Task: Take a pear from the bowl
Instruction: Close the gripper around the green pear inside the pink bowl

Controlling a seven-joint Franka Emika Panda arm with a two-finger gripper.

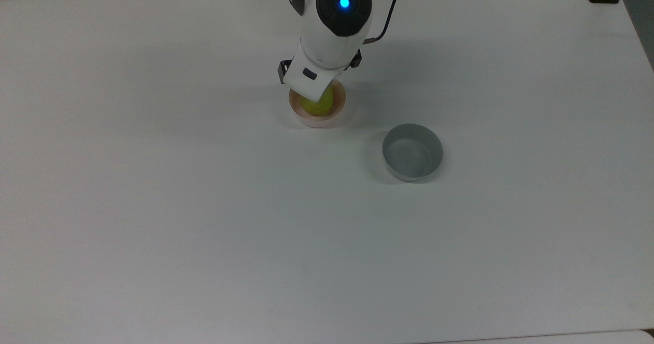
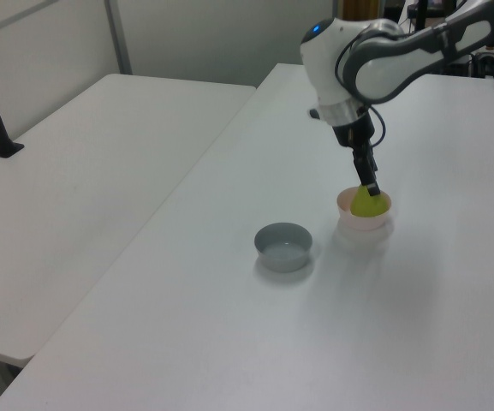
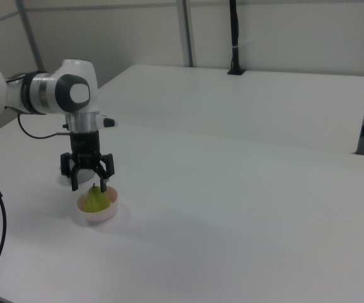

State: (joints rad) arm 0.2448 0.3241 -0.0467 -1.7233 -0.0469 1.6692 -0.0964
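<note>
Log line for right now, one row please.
phase: reaching | gripper: open, astride pear top | pear: in pink bowl, not lifted | grey bowl: empty

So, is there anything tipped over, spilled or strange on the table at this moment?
Nothing stands out. The pear sits in the pink bowl, the grey bowl stands upright apart from it, and the open gripper is poised over the pear.

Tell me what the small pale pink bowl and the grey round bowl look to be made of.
Pale pink bowl: likely matte plastic or ceramic; the smooth, even rim shows no glare.
Grey bowl: possibly plastic or metal, with a faint sheen on its inner floor.
Neither can be settled by look alone.
</note>
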